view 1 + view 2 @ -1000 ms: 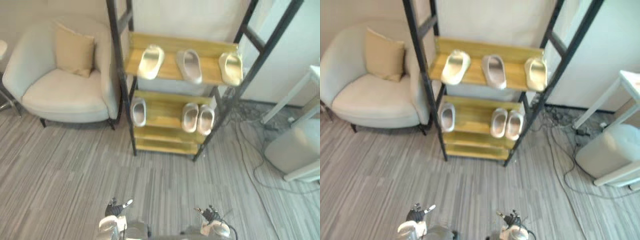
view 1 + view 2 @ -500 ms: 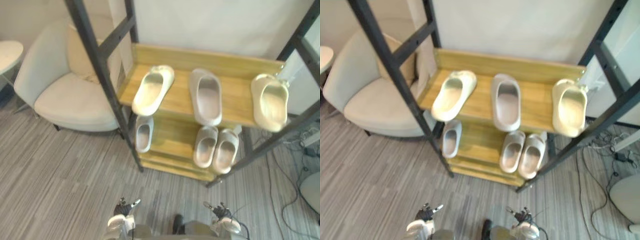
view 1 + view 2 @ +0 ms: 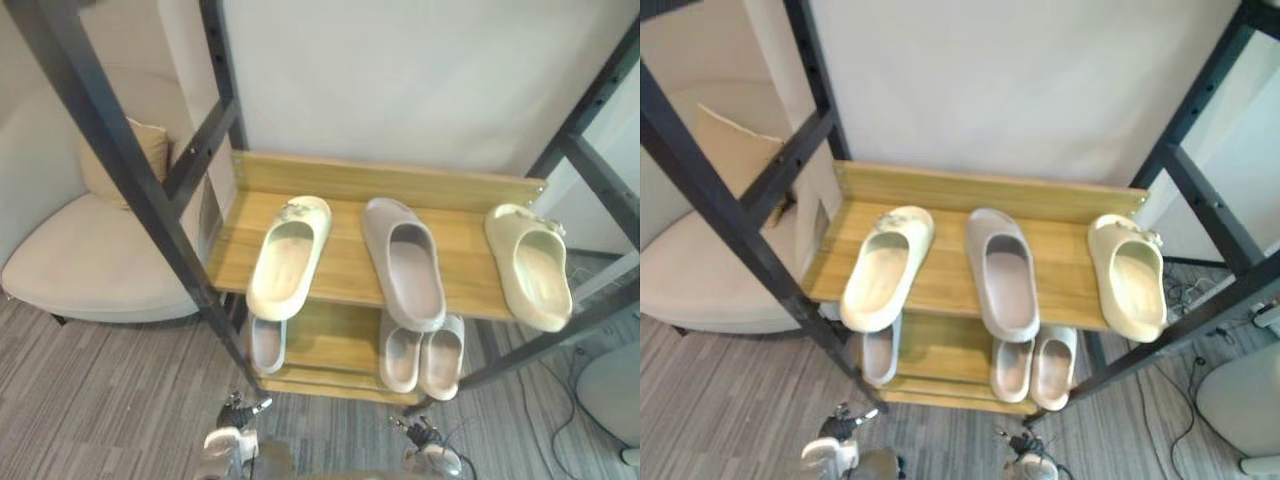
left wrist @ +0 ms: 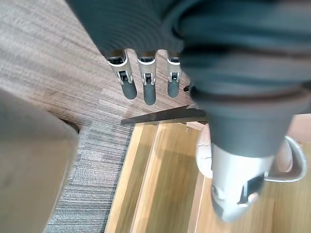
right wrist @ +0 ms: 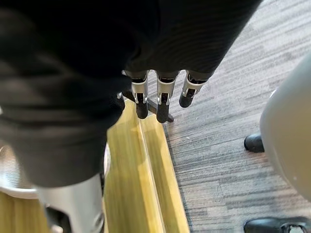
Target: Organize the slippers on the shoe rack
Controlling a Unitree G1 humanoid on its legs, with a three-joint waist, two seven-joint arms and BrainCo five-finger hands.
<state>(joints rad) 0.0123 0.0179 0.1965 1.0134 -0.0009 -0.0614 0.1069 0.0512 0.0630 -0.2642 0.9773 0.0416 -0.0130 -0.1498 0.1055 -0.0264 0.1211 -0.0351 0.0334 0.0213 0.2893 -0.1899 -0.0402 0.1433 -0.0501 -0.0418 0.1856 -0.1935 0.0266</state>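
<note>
Fingers [image 4: 148,90] of the left hand [image 3: 235,420] are straight and hold nothing; the right hand's [image 3: 420,436] fingers [image 5: 163,99] are straight and empty too. In the head views both hands sit at the bottom edge, below the black metal-framed shoe rack with wooden shelves [image 3: 380,185].

Three slippers lie apart on the top shelf, mid-frame:
- a cream foam slipper [image 3: 287,258] at left, angled
- a greyish-pink foam slipper [image 3: 405,262] in the centre
- a second cream slipper [image 3: 530,265] at right, heel past the front edge

On the shelf beneath, a single pale slipper [image 3: 266,343] lies at left and a pale pair [image 3: 420,355] lies side by side at right. A cream upholstered armchair [image 3: 90,270] stands at the left on grey striped carpet [image 3: 100,400].

The left wrist view looks down on the lower wooden boards, with a pale slipper beside the thumb. The right wrist view shows a shelf edge meeting the carpet.
</note>
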